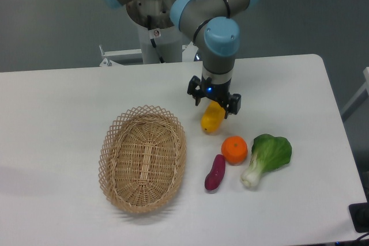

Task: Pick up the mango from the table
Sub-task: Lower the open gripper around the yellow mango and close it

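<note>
Over the mango (211,119), jaws (214,103) spread, hiding its upper end

Grey robot arm with blue joints bent downward, black two-finger gripper (214,101) pointing straight down, fingers spread wide apart

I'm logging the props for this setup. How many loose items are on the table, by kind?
Fruit: 2, the mango and the orange
Vegetables: 2, the purple sweet potato and the bok choy
Baskets: 1, the wicker basket
Total: 5
</note>
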You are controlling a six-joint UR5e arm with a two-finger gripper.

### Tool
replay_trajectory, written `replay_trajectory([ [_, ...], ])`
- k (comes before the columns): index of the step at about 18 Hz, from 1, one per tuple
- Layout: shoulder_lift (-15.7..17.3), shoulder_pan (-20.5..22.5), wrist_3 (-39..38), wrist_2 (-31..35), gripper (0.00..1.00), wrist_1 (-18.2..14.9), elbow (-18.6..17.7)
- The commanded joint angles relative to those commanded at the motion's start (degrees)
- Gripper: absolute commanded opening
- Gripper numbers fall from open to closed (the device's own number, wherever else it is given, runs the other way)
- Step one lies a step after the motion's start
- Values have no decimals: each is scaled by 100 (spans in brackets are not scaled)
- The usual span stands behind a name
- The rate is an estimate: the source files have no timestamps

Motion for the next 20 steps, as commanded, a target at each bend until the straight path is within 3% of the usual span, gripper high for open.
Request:
replay_trajectory([
  [6, -184, -114, 62, 439, 100, 149, 9],
  [18, -378, -193, 26, 510, 100, 404, -114],
  [20, -422, -193, 26, 562, 88, 475, -123],
])
